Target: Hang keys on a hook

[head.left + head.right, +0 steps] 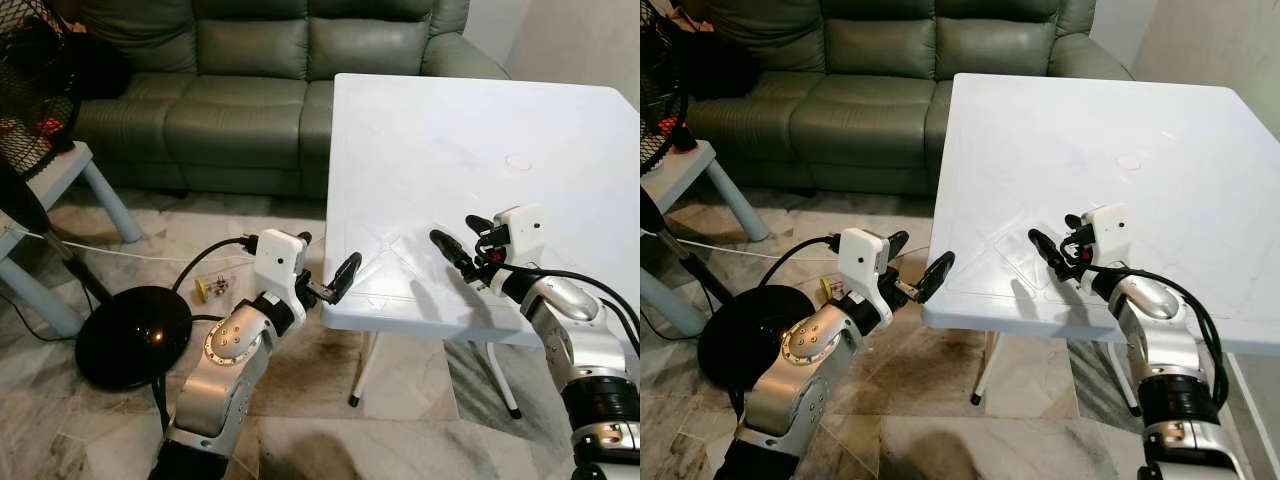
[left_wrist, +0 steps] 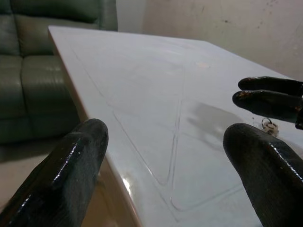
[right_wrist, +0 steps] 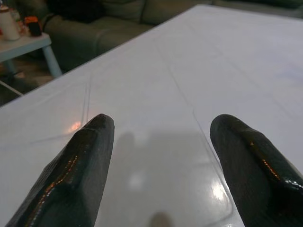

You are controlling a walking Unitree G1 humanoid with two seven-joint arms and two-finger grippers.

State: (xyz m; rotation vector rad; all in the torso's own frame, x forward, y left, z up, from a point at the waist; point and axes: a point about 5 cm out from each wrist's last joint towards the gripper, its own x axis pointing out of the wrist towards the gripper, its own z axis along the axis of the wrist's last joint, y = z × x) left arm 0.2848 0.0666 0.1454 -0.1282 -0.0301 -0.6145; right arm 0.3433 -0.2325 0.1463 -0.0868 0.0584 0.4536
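White tabletop [image 1: 560, 110] before a green sofa [image 1: 250, 80]. Left tool [image 1: 322, 270] at its near edge, right tool [image 1: 465, 245] above it, both open and empty. Keys [image 1: 212, 288] seemingly lie on the tabletop; finding and grasping them comes next.

The left pincer [image 2: 165, 175] is holding its two black fingers wide apart near the white tabletop [image 2: 142, 94] edge. The right pincer [image 2: 267, 97] is hovering over it, beside a small key ring [image 2: 269, 126].
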